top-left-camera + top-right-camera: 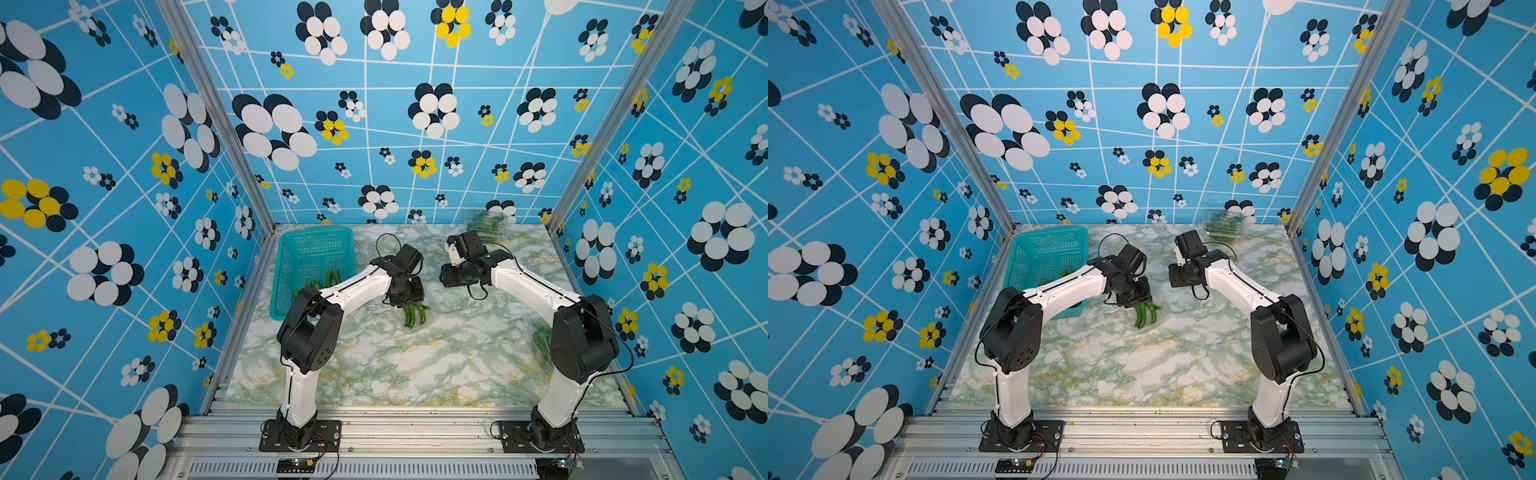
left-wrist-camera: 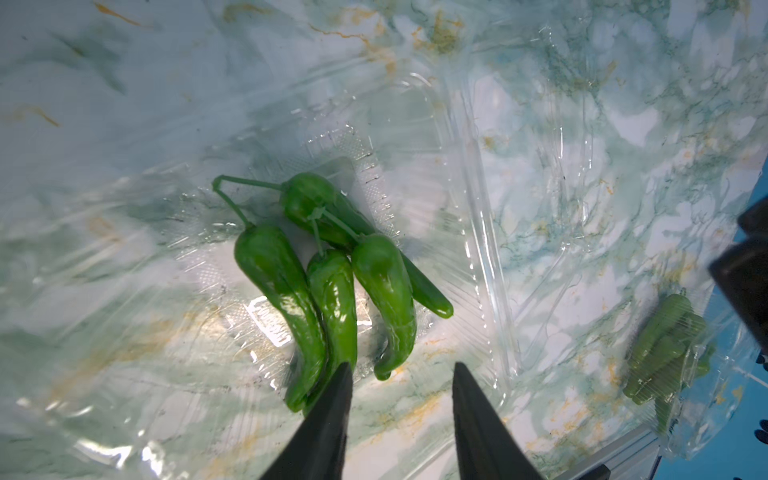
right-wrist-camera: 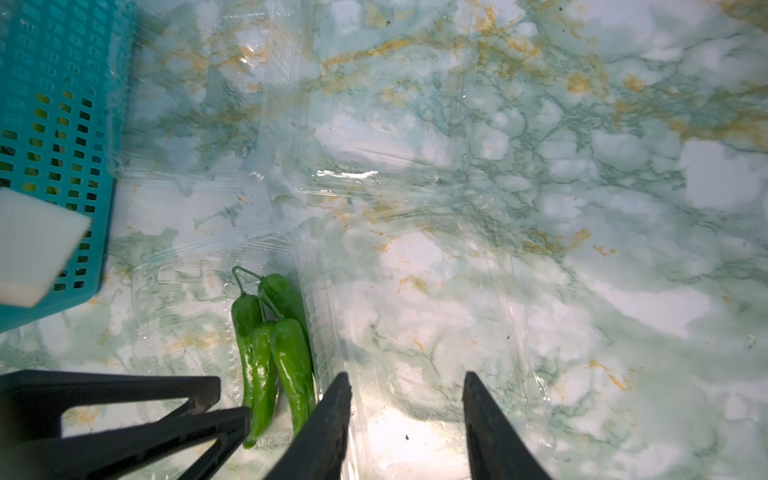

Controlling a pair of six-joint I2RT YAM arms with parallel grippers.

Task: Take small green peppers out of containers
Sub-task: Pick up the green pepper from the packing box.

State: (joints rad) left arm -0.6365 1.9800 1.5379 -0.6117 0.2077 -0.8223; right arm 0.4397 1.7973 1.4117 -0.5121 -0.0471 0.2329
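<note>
Mid-table, left gripper [image 2: 401, 368] and right gripper [image 3: 406, 376] gape half-wide, empty, by 4 small green peppers [image 2: 332, 291] in the open container [image 2: 419, 137]; 2 other containers [image 1: 484, 222], 1 and 4 o'clock, seemingly full.

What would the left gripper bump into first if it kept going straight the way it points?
Probably the peppers: they lie just ahead of the open left gripper, inside the clear container. Depth is hard to judge.

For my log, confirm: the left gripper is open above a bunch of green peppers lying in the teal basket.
No: the left gripper is open above the green peppers, but they lie in the opened clear container, not the teal basket; the left wrist view shows it.
</note>
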